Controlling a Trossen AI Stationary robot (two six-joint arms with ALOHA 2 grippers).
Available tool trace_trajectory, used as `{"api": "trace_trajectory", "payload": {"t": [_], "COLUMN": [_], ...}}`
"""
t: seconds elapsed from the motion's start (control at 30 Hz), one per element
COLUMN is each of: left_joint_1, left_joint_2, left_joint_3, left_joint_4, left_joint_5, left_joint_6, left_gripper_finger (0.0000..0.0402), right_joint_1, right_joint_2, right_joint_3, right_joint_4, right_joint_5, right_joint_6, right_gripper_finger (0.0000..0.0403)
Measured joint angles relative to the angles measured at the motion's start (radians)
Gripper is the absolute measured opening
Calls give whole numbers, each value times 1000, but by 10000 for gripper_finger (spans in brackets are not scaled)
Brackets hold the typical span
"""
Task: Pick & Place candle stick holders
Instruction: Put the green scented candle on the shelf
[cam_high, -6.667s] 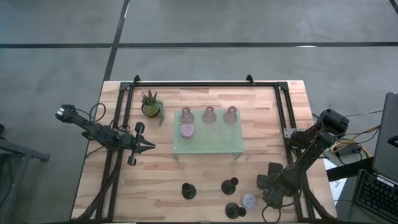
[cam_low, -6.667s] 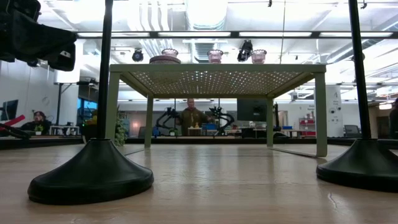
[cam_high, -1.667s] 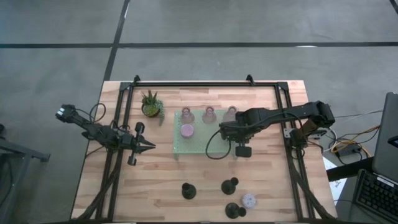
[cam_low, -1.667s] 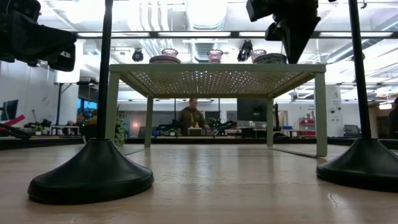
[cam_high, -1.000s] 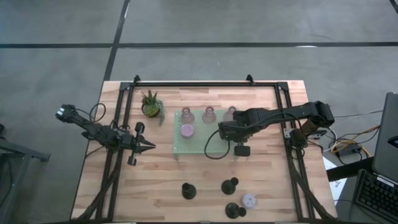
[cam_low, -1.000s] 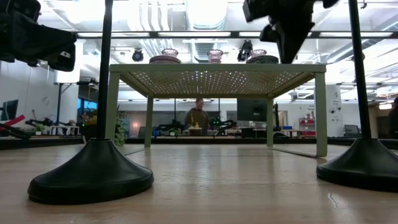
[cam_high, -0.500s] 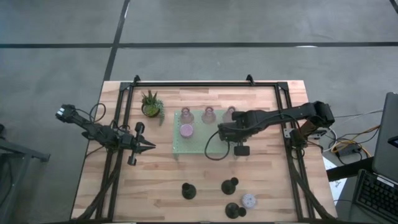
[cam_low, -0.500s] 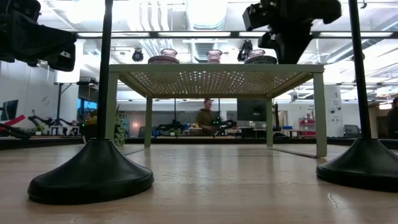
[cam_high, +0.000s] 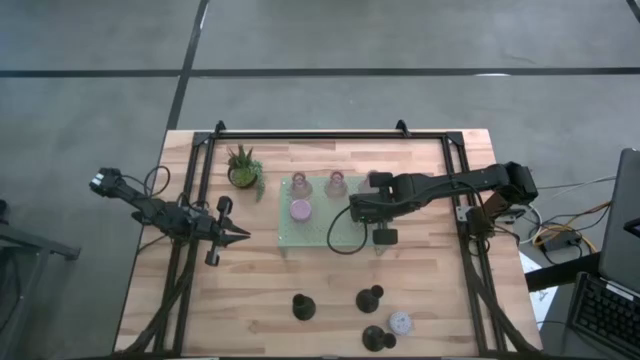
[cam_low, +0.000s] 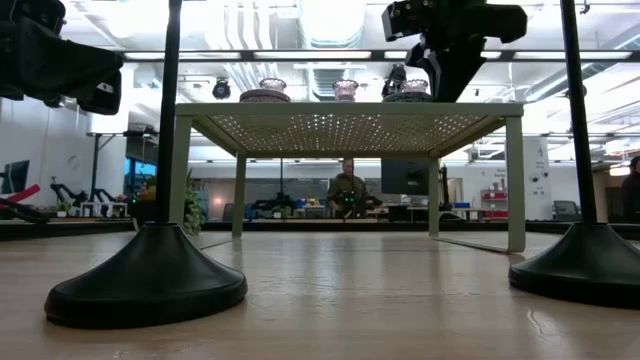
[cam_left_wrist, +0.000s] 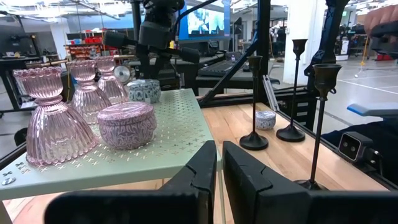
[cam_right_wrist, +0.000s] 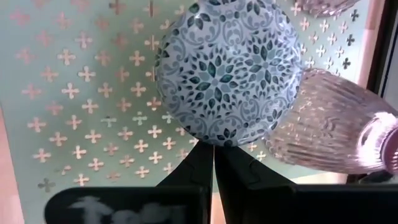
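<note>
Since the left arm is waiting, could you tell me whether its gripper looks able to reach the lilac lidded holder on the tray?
Probably yes: the left gripper, shut, points toward the lilac holder at the green tray's near edge, with nothing between them.

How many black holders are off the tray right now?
3 black holders: one leftmost, one right of it, one below both in the high view. None seems hidden.

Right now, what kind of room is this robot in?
Probably a robotics lab or workshop: a pale wooden table boxed by a black metal frame, bare grey concrete floor around it, and workbenches with screens behind, where a person sits.
</note>
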Motion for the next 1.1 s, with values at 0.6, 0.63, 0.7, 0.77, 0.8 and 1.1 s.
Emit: {"api": "trace_trajectory", "payload": {"t": [0.6, 0.63, 0.7, 0.77, 0.8, 1.1], "left_joint_1": [0, 0, 0, 0, 0, 0], "left_joint_2": [0, 0, 0, 0, 0, 0], "left_joint_3": [0, 0, 0, 0, 0, 0], "left_joint_4": [0, 0, 0, 0, 0, 0], "left_joint_5": [0, 0, 0, 0, 0, 0], "left_joint_6": [0, 0, 0, 0, 0, 0], "left_gripper_finger": [32, 32, 32, 32, 32, 32], "right_joint_1": [-2, -2, -2, -2, -2, -2], "right_joint_2": [0, 0, 0, 0, 0, 0], "right_joint_3": [0, 0, 0, 0, 0, 0], "right_joint_4": [136, 140, 163, 180, 187, 235], "right_joint_5": [-14, -14, -14, -14, -14, -14], "right_joint_6": [-64, -65, -69, -82, -87, -123], "right_gripper_finger": [8, 8, 8, 8, 8, 8]}}
